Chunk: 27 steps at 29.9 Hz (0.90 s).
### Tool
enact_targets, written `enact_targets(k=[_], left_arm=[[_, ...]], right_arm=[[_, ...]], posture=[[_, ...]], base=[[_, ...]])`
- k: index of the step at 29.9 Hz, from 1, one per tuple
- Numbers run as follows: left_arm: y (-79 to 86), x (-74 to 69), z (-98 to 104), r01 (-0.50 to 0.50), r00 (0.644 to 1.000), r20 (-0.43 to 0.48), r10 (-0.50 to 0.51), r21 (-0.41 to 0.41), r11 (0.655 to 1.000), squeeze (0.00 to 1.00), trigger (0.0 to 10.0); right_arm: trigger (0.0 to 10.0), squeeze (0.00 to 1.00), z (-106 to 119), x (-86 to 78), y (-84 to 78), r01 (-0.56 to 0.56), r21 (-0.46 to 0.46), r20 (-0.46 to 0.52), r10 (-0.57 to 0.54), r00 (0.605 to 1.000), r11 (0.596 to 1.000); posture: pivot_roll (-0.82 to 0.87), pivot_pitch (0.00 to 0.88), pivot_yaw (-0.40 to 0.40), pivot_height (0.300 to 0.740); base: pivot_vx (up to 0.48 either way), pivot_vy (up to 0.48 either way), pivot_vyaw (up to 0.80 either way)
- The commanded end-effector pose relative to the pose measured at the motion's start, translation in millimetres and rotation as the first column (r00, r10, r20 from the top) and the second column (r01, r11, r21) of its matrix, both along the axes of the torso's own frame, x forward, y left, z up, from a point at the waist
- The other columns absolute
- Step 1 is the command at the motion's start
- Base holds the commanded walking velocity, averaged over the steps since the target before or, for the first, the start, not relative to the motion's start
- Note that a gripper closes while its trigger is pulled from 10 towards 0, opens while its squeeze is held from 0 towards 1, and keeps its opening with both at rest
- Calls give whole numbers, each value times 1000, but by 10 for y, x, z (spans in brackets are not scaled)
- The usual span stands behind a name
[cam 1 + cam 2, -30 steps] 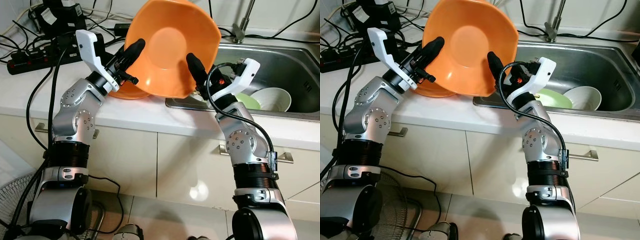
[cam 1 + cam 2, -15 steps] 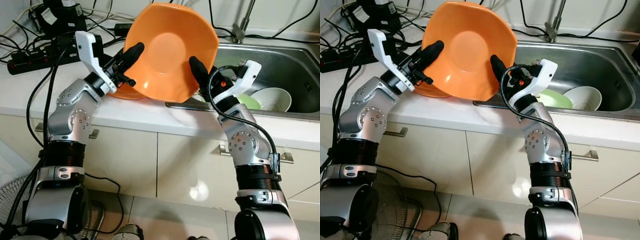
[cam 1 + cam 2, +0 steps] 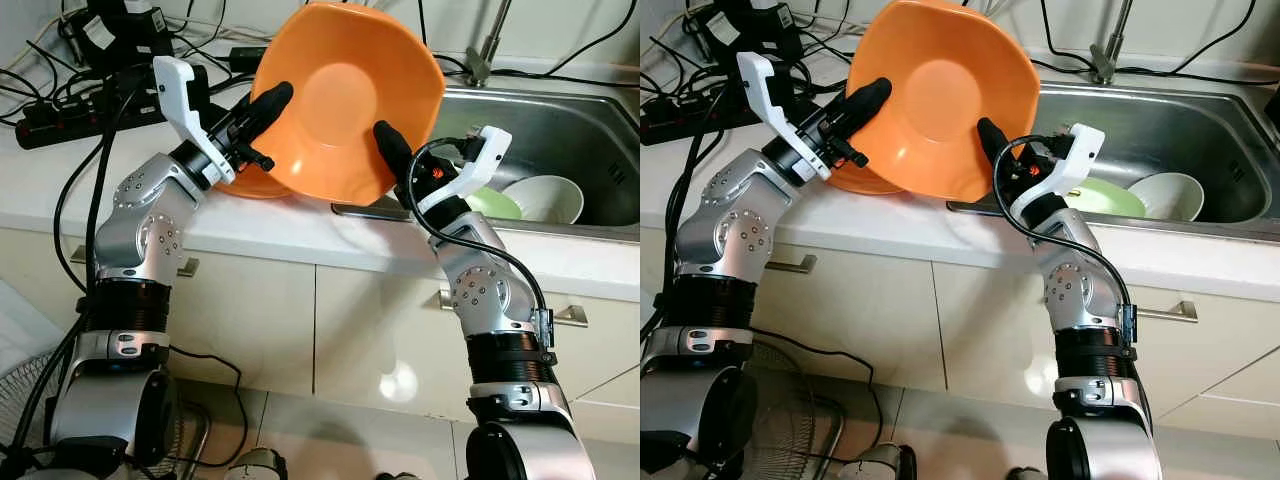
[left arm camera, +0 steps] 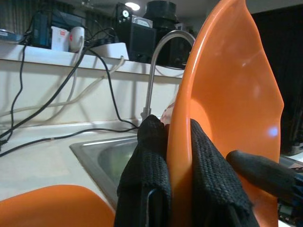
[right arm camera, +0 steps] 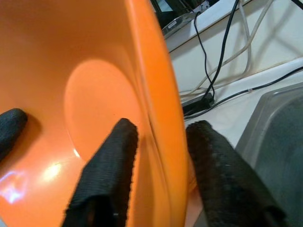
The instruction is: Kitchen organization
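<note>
Orange squarish plastic bowl (image 3: 345, 95) was held tilted above the white counter edge (image 3: 250, 235), left gripper (image 3: 262, 108) and right gripper (image 3: 388, 152) each clamped over its rim on opposite sides. Second orange bowl (image 3: 250, 185) sat on the counter beneath it. Farther right, a white bowl (image 3: 545, 197) and green plate (image 3: 497, 203) lay in the steel sink (image 3: 580, 120).

Right pincer (image 5: 158, 177) fingers straddle orange bowl (image 5: 71, 94) rim.

Bright, sharp views; dimmer wrist views

Tilted orange bowl (image 3: 345, 100), held aloft
</note>
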<state>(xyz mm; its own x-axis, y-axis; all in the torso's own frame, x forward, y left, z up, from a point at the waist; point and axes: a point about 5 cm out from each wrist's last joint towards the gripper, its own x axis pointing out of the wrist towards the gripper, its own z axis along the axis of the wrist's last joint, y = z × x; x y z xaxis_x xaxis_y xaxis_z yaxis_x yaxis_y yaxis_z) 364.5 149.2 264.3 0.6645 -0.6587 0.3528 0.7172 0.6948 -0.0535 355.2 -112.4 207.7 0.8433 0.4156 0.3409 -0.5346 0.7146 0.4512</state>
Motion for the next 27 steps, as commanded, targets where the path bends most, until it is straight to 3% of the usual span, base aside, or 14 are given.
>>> enact_targets(k=[1,27], left_arm=[[-62,-32,159,37,998,56,-37,-3,999,0,10000],[-42,-7,86,8,999,34,-9,28,1000,0,10000]], right_arm=[[0,0,18,-21,5,-7,-11,20,7,1000,1000],[0,0,52,-29,-14,-13,-18,44,14,999,1000]], posture=[[86,34,49,740],[84,22,45,740]], base=[[0,0,0],[0,0,0]])
